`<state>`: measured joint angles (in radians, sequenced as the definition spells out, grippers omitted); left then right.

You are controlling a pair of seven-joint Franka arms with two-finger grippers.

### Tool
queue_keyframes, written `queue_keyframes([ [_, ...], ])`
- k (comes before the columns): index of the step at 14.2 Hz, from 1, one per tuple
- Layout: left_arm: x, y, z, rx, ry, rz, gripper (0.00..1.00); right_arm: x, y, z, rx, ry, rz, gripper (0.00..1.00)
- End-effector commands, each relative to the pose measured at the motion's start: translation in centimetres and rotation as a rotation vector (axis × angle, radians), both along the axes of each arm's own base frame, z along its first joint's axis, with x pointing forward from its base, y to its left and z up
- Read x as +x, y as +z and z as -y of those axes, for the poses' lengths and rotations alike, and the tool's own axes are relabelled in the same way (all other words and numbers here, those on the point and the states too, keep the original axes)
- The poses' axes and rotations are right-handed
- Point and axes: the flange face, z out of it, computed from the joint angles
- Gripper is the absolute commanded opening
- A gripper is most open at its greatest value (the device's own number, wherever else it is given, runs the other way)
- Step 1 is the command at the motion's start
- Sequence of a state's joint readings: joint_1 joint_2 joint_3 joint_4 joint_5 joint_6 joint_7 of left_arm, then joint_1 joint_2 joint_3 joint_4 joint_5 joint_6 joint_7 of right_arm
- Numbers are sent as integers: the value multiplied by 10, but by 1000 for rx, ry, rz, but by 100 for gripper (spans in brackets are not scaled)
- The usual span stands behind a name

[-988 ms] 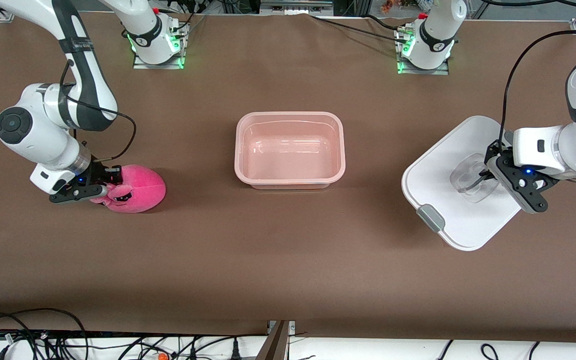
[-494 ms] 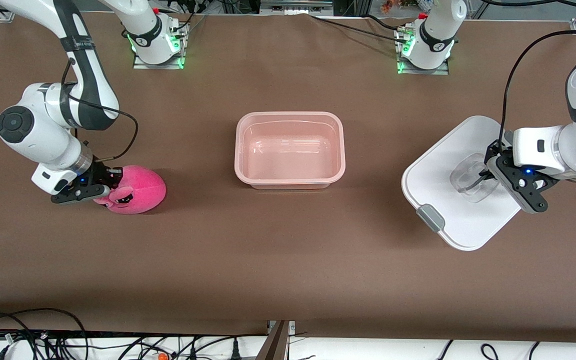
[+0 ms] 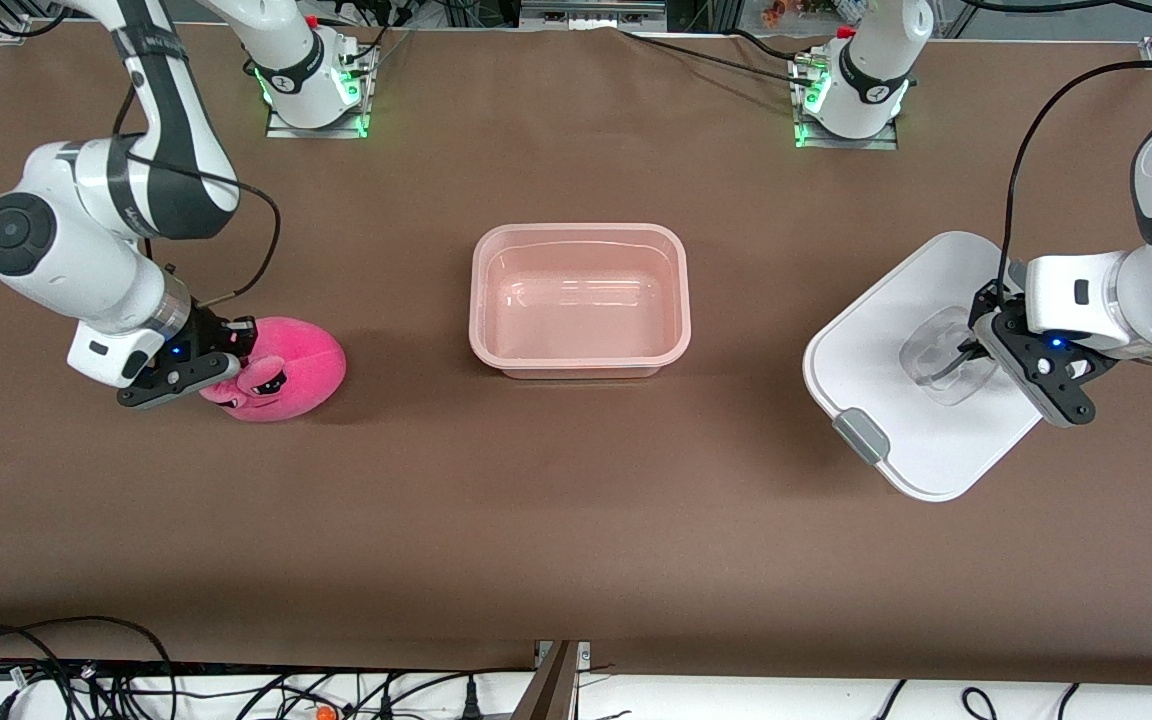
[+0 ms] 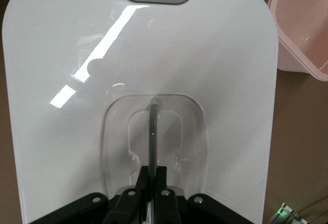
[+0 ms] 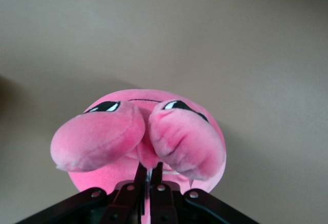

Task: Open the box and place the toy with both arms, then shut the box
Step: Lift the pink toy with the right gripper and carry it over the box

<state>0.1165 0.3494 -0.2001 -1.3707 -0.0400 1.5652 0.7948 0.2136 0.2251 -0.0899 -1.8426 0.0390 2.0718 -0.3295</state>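
The box (image 3: pixel 579 300) stands open in the middle of the brown tabletop (image 3: pixel 576 520), with nothing inside it. Its white lid (image 3: pixel 911 365) is held up in the air toward the left arm's end of the tabletop, well apart from the box, and one grey clip (image 3: pixel 861 436) shows at the lid's edge nearer to the front camera. The left pincer (image 3: pixel 976 352) is at the clear recessed handle (image 4: pixel 154 147) of the lid; in the left wrist view its fingers (image 4: pixel 152 180) are closed together on the thin bar of this handle, though their tips are partly covered by the pincer body. In that view only a corner of the box (image 4: pixel 302 29) is visible, cut by the picture edge. The toy (image 3: pixel 276 368) is toward the right arm's end of the tabletop. The right pincer (image 3: pixel 221 375) is clamped on the toy; the right wrist view shows the fingers (image 5: pixel 151 175) pressed into the plush between two soft pink lumps of the toy (image 5: pixel 143 137). Whether the toy touches the tabletop or is a little above it, I cannot tell.
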Motion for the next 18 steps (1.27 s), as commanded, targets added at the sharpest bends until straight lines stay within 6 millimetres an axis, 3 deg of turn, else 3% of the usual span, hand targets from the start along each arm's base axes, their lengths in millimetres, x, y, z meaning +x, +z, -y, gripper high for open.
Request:
queue_keyframes([
  [1, -1, 4, 0, -33, -17, -5, 0, 2, 39, -39, 2, 89, -33, 0],
  [6, -1, 5, -1, -33, -16, -4, 0, -25, 77, -153, -52, 288, -55, 0],
  [8, -1, 5, -1, -33, -16, -4, 0, -46, 89, -204, -67, 352, -91, 0],
  [9, -1, 4, -1, -33, -16, -5, 0, -65, 102, -243, -87, 382, -139, 0],
  [11, -1, 6, -1, -34, -17, -2, 0, -86, 112, -283, -108, 435, -171, 0],
  [14, -1, 4, -1, -38, -15, -6, 0, -117, 106, -338, -133, 517, -185, 0],
  [16, -1, 4, -1, -39, -15, -6, 0, -121, 98, -360, -142, 531, -180, 0],
  [18, -1, 5, -1, -40, -16, -4, 0, -129, 88, -394, -149, 577, -167, 0],
])
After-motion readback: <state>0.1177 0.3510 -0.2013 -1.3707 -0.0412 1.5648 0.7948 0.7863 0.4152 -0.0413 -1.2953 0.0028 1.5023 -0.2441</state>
